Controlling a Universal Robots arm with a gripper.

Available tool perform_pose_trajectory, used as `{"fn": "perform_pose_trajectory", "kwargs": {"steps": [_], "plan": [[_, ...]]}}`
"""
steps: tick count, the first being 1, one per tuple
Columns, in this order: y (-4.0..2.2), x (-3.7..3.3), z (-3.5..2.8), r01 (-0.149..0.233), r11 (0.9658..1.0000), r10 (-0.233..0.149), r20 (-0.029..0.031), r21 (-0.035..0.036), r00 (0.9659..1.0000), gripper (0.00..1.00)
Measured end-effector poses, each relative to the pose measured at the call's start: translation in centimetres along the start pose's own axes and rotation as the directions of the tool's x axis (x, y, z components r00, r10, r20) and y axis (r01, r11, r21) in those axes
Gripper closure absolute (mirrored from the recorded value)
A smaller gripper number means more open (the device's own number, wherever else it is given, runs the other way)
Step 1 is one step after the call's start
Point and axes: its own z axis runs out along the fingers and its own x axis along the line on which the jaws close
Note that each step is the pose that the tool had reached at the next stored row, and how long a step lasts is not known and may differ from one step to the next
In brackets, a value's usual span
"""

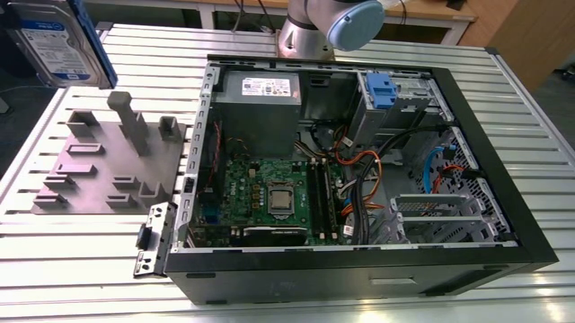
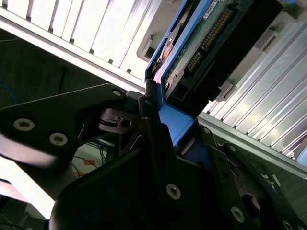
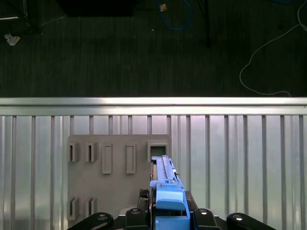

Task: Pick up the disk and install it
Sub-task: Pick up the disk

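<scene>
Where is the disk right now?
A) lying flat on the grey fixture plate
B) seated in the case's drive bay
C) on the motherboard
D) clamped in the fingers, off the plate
D: the disk sits by its blue tab between the fingers in the first wrist view, clear of the grey fixture plate.

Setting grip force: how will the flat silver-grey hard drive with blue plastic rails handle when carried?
Likely stiff: the silver-grey hard drive looks flat, unbent. Probably heavy for its size, being metal-cased. Its blue plastic tab, clamped in the gripper, might flex or slip.
</scene>
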Motion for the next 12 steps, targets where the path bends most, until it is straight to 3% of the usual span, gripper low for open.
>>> {"fn": "perform_pose_trajectory", "kwargs": {"steps": [12], "plan": [[0.00, -0.01, -0.35, -0.002, 1.0000, 0.002, 0.0000, 0.0000, 1.0000, 0.64]]}}
